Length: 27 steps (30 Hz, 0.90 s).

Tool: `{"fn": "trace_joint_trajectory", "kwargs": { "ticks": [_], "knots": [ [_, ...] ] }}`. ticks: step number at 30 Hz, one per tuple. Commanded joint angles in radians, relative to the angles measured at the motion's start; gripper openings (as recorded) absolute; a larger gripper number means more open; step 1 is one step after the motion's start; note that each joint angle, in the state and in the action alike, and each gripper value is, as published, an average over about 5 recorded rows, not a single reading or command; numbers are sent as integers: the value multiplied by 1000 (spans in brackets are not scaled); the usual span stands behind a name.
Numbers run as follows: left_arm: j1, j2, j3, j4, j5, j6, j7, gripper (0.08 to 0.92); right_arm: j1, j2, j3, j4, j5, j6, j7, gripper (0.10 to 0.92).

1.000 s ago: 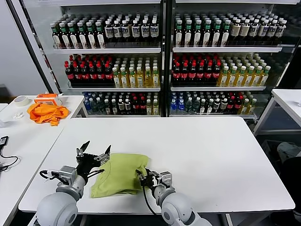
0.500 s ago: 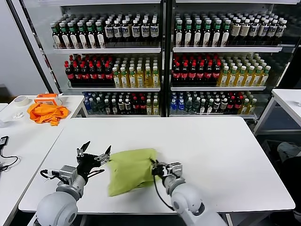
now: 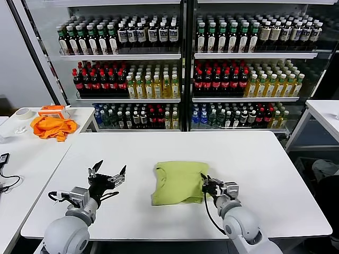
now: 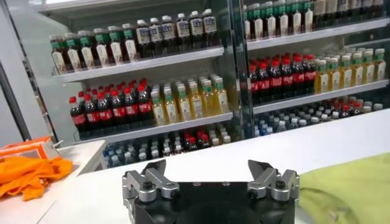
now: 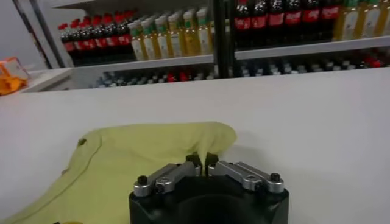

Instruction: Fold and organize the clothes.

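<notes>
While rows of bottles fill the shelves (image 3: 180,69) behind, the white tabletop (image 3: 254,159) carries only the folded lime-green T-shirt (image 3: 177,181), lying near its middle towards the front edge. On a side table to the robot's left lie an orange cloth (image 3: 51,127), a roll of tape (image 3: 23,112) and a dark cable (image 3: 6,182), all well apart from the work. The right hand (image 3: 205,185) sits low at the shirt's right edge, its fingers (image 5: 201,163) pinched together on a fold of the fabric. The left hand (image 3: 108,172) hovers with fingers spread wide and empty, the T-shirt lying apart to its right with bare tabletop between them.
</notes>
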Motion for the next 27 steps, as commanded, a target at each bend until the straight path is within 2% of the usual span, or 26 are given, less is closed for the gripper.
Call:
{"fn": "trace_joint_trajectory", "kwargs": {
  "ticks": [1,3,7,12,16,24,27],
  "knots": [
    [-6,-1,10,16,12,3,6,823,-69,-45,116,57,-95,83,-78,150],
    [-4,0,7,25,18,0,7,823,-75,-60,140,95,-111,86,-94,181],
    [0,1,3,39,32,-11,11,823,-80,-86,205,153,-134,98,-115,296],
    [-14,-12,15,73,57,-35,33,823,-69,-103,260,144,-126,103,-104,435],
    [-47,-27,24,146,71,-134,76,822,-62,-102,279,94,-195,114,-137,547],
    [-93,-42,45,235,76,-330,159,823,-51,-90,310,-10,-297,242,-146,766],
    [-112,-55,55,285,81,-406,181,822,-44,-85,318,-51,-330,287,-155,812]
  ]
}}
